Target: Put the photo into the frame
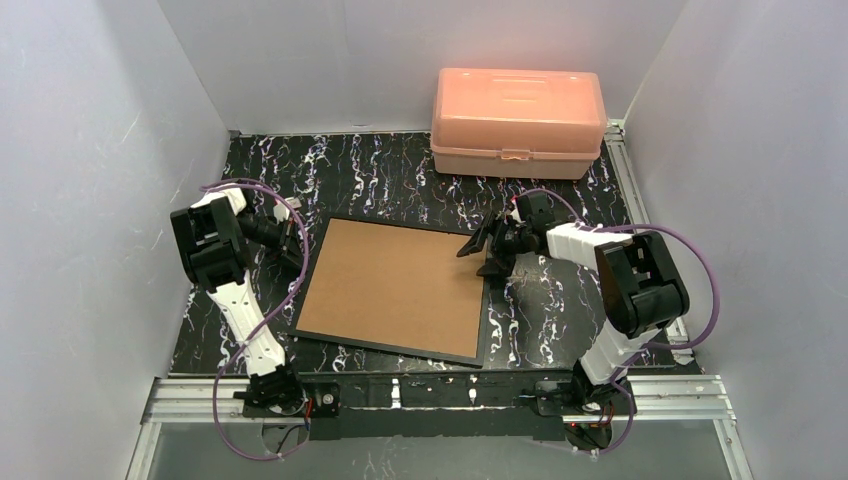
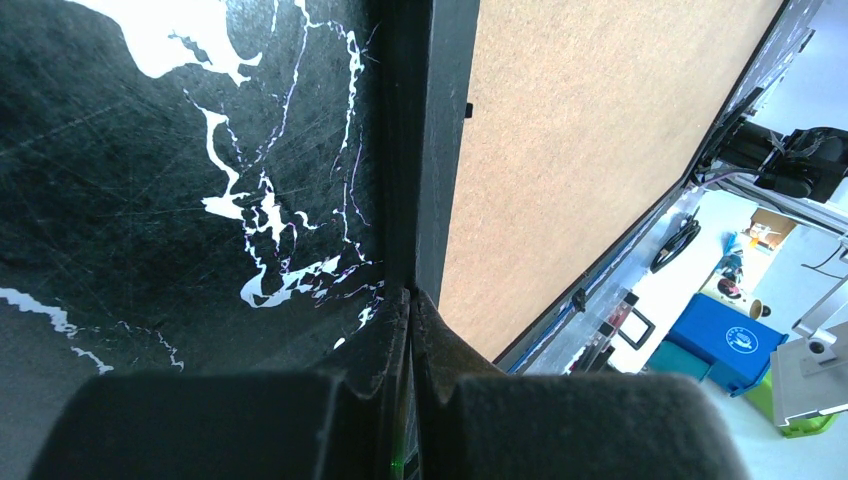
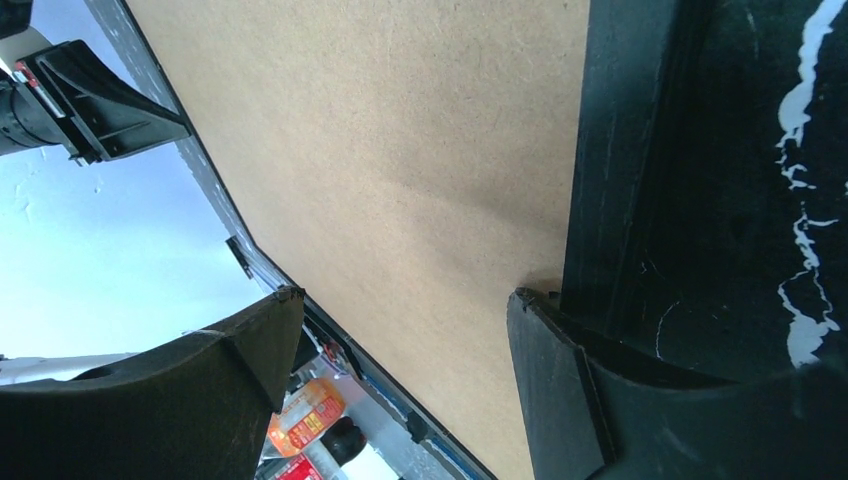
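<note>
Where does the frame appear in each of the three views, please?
Top external: the frame lies back-up at the centre of the table.
Left wrist: upper right, its black rim running up from the left gripper.
Right wrist: top centre, rim beside the right gripper.
Shared landmark: its brown back.

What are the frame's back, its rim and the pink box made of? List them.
Frame back: probably matte brown fibreboard, by its fine speckled grain. Rim: black, dull; wood or plastic, unclear. Pink box: moulded plastic, slightly translucent sheen.
</note>
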Available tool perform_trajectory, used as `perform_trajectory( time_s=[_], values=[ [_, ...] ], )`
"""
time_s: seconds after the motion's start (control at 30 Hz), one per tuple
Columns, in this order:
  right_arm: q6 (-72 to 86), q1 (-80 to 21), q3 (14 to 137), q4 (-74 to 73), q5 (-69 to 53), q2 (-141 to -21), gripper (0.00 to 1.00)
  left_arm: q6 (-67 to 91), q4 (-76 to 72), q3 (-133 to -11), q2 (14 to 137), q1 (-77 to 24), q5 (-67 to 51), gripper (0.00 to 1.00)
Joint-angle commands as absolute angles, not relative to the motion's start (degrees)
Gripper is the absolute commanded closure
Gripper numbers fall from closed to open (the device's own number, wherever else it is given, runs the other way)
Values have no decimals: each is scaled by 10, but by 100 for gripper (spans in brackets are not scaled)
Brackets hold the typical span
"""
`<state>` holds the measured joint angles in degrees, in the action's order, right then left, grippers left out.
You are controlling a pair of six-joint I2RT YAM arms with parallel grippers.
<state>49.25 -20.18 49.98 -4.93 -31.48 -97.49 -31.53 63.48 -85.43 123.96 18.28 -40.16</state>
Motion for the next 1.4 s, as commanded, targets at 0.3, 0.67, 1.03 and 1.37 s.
perform_trajectory(
  time_s=[0.3,0.67,1.03,1.37],
  values=[
    [418,-125,519,-141,-329,-935,17,-323,640,-850,1212,176,-424,100],
    [461,-126,474,-64,-367,-941,18,-319,640,-852,1214,176,-426,100],
    [440,-132,399,-168,-362,-807,18,-323,640,-838,1212,176,-424,100],
    [487,-206,337,-169,-355,-755,18,-318,635,-831,1209,176,-421,100]
  ],
)
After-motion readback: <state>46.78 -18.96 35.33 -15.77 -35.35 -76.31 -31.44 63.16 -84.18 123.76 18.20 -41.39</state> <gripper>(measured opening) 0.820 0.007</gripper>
